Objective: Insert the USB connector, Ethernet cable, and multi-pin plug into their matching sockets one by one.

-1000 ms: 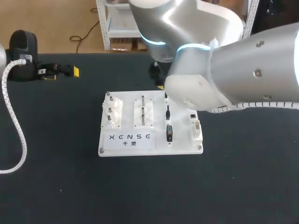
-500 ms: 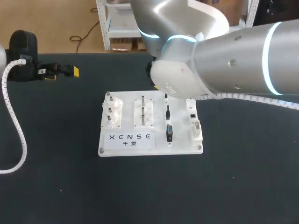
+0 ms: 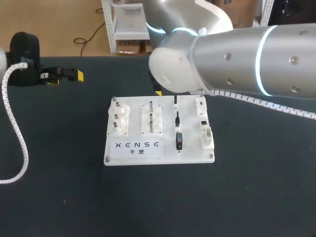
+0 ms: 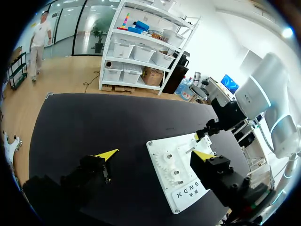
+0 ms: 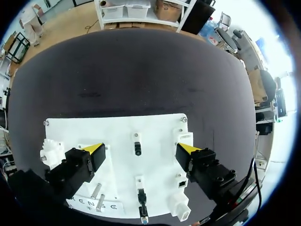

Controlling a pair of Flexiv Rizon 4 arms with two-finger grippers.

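The white board (image 3: 190, 150) lies mid-table. Down its middle column sit a small black USB connector (image 3: 175, 100), an Ethernet plug (image 3: 177, 118) and a multi-pin plug (image 3: 179, 141). Along the right edge stand the sockets (image 3: 203, 122). My right arm (image 3: 237, 54) is just beyond the board's far edge and hides its gripper in the head view. In the right wrist view my right gripper (image 5: 141, 149) is open above the board (image 5: 117, 132), its fingers either side of the USB connector (image 5: 137, 148) without touching it. My left gripper (image 3: 66, 76) is open and empty at the table's far left.
Gears on pegs (image 3: 118, 118) and a slotted block (image 3: 152, 118) fill the board's left half. A label strip (image 3: 138, 145) runs along its near edge. My left arm's white hose (image 3: 17, 138) curves over the table's left side. Black tabletop surrounds the board.
My right arm has swung left across the board's far edge, uncovering the sockets on the right. Left arm and plugs have not moved.
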